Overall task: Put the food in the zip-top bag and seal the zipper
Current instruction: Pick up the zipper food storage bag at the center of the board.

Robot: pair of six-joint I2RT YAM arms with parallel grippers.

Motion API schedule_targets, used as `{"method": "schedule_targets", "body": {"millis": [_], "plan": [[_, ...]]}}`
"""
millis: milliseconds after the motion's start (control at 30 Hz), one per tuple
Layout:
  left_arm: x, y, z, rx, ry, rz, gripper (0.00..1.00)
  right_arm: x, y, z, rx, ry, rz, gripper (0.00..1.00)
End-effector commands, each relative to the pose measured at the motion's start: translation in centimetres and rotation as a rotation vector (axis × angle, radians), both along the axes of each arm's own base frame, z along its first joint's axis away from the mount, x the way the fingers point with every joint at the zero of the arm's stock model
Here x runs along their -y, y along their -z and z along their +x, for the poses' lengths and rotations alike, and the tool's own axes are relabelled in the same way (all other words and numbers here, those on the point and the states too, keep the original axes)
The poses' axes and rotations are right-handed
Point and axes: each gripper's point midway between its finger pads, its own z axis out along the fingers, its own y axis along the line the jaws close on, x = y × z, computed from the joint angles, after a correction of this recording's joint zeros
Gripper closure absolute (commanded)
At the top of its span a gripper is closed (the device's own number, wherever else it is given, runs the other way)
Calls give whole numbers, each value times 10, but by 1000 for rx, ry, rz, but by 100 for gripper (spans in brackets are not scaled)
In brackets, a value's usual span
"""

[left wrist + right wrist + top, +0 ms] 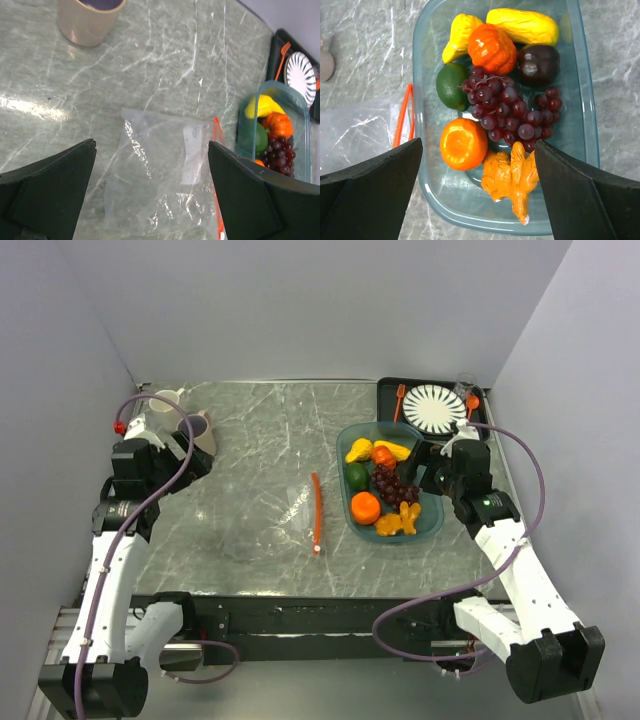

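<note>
The clear zip-top bag (275,520) lies flat on the table's middle, its orange-red zipper (316,512) along its right edge. The food sits in a teal tray (434,523): an orange (463,143), purple grapes (515,112), a green piece (451,86), yellow pieces (522,25), a red-orange pumpkin-like piece (491,48), a dark purple piece (538,64) and an orange lumpy piece (512,177). My left gripper (195,452) is open and empty, up and left of the bag (160,185). My right gripper (477,190) is open and empty above the tray.
A beige cup (203,430) stands by the left gripper, with a white cup (165,405) behind it. A black tray (385,400) at the back right holds a striped plate (434,407), an orange fork (399,400) and a spoon (472,403).
</note>
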Motion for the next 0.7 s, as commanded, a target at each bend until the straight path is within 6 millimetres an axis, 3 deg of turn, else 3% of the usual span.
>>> {"method": "schedule_targets", "body": {"millis": [0, 100, 233, 267, 433, 633, 667], "plan": [[-1, -28, 8, 113, -9, -3, 1, -2, -19, 5, 59, 21, 50, 0], [28, -30, 10, 115, 168, -50, 1, -16, -13, 6, -8, -32, 95, 0], [48, -29, 15, 109, 268, -104, 1, -24, -7, 7, -55, -77, 105, 0], [47, -29, 17, 110, 259, -98, 1, -23, -7, 7, -52, -75, 101, 0], [81, -23, 9, 70, 258, 66, 1, -16, -11, 6, -38, -59, 60, 0], [121, 11, -6, -69, 316, 133, 1, -8, -18, 2, -32, -33, 29, 0], [121, 17, -4, -83, 291, 163, 1, -8, -20, 2, -29, -35, 27, 0]]}}
